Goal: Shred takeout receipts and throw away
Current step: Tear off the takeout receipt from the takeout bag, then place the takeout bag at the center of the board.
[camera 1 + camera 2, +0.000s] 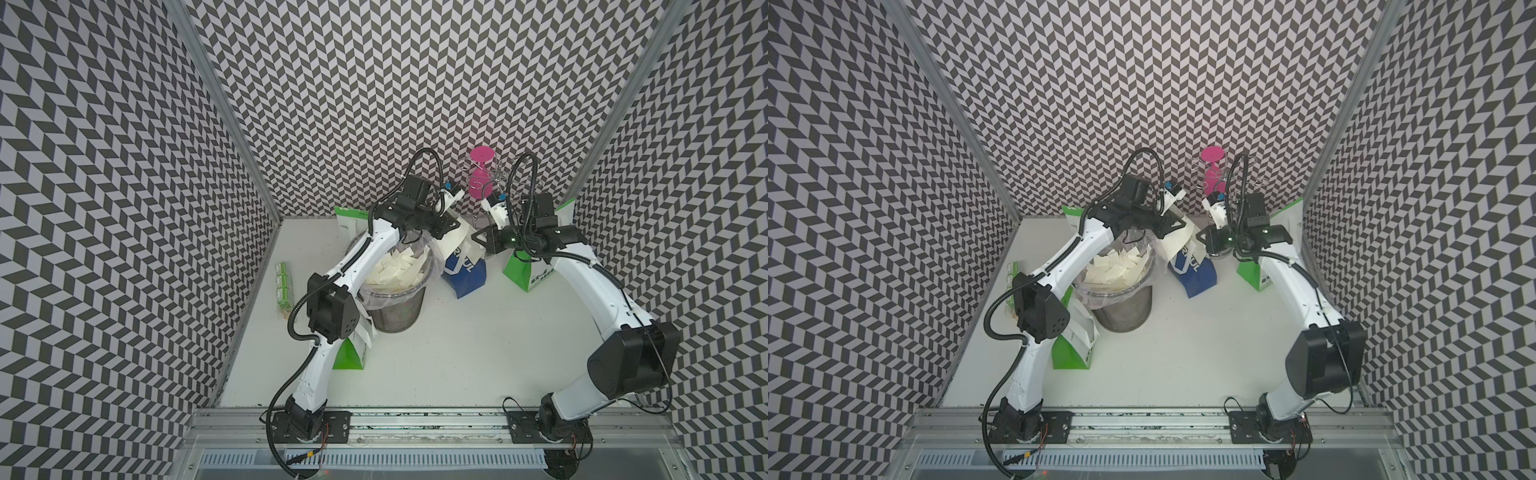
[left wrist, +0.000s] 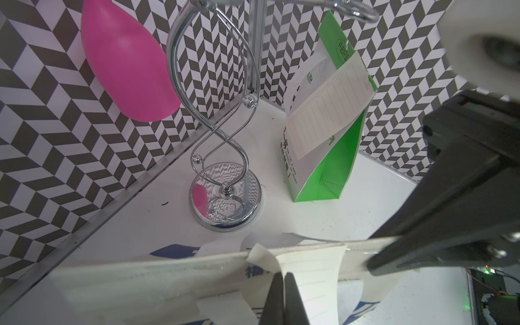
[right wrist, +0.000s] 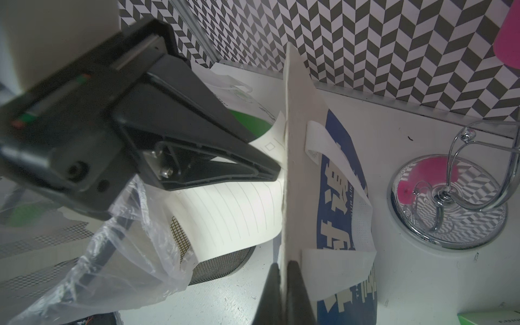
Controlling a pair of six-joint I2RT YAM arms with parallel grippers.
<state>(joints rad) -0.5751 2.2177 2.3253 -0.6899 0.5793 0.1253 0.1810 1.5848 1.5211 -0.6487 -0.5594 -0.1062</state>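
The bin (image 1: 399, 311) stands left of centre on the table (image 1: 478, 361), with scraps (image 1: 395, 270) piled inside it. Just right of it lies the middle bag (image 1: 467, 276). Further right, by the side wall, stands the right bag (image 1: 528, 276), with a second receipt (image 2: 326, 112) against its face. A back bag (image 1: 349, 220) stands behind the bin, a front bag (image 1: 349, 361) before it to the left, and a carton (image 1: 283, 286) to its left. The stand (image 2: 213, 202) is at the back wall, behind the middle bag. Above the bin's rim and the middle bag, the left claw (image 2: 282, 280) pinches one receipt and the right claw (image 3: 282, 267) pinches the bag's top edge.
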